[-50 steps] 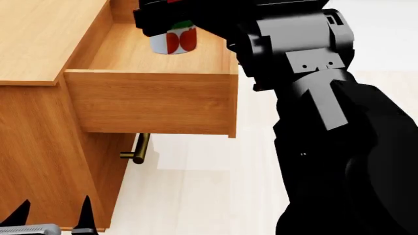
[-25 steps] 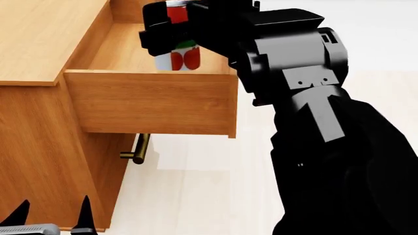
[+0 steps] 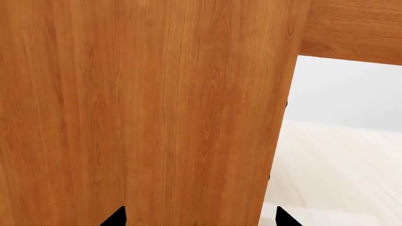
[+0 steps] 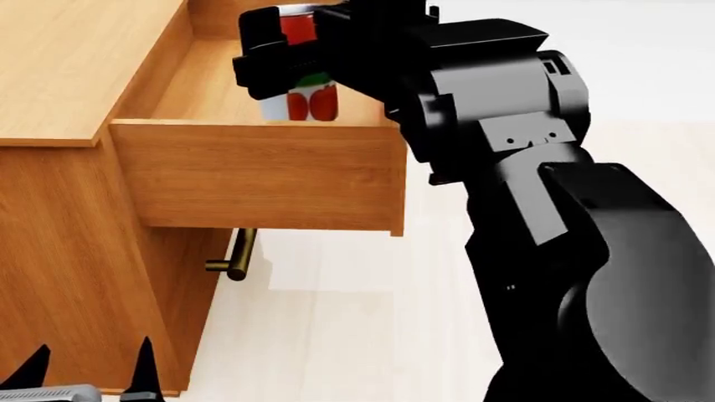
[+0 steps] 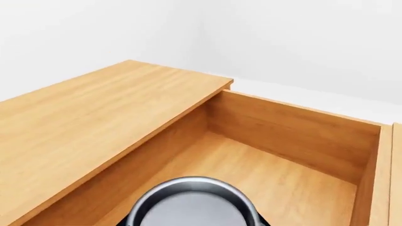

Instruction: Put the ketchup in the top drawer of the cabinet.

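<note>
So the right pincer [image 4: 293,63] is clamped around the ketchup [image 4: 304,99], gripping it up near the lid, and the can hangs over the pulled-out top drawer [image 4: 259,174]. From the head view the can's lower end with the tomato pictures sits down around the level of the drawer's front edge, inside the opening, but I can't tell if it's touching the drawer floor. The right wrist view looks straight over the silver lid [image 5: 191,205] into the drawer's bare wooden inside, with the cabinet [image 5: 82,122] top running alongside.

The drawer sticks out well past the cabinet's front. Under it you can see the brass handle [image 4: 234,255] of the lower drawer.

The left pincer [image 4: 87,373] is low down at the corner of the head view, right up against the cabinet's side. Its two black fingertips stand apart with nothing between them, and the left wrist view is mostly wood panel with pale floor [image 3: 339,165] past the edge.
</note>
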